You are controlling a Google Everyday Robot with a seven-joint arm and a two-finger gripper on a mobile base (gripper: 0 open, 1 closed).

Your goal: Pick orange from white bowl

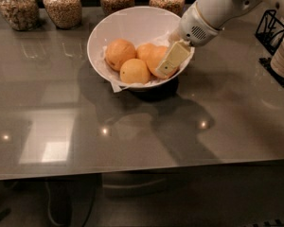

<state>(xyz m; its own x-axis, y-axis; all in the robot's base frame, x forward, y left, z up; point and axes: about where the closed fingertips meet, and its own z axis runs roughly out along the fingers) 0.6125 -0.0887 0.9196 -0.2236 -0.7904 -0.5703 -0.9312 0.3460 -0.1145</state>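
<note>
The end effector (166, 66) reaches over the right rim of the white bowl (132, 13), slanted downward, likely so it can get at the orange (155, 56). This deepest-coloured fruit sits by the bowl's right wall on the paper lining (114, 85). The end effector lies against its front, but whether it grips the orange or stands spread cannot be told. Paler oranges (119, 52) crowd the bowl's middle. The bowl rests on the desk (132, 141), with grain jars (61, 6) behind it.

Dim, warm light from overhead. Three small specular spots and a pale rectangular reflection front left on the glossy surface (236, 126). The white bowl (132, 25) is brightest. The claw (168, 64) sits at the bowl's right side; arm shadow falls front right.
</note>
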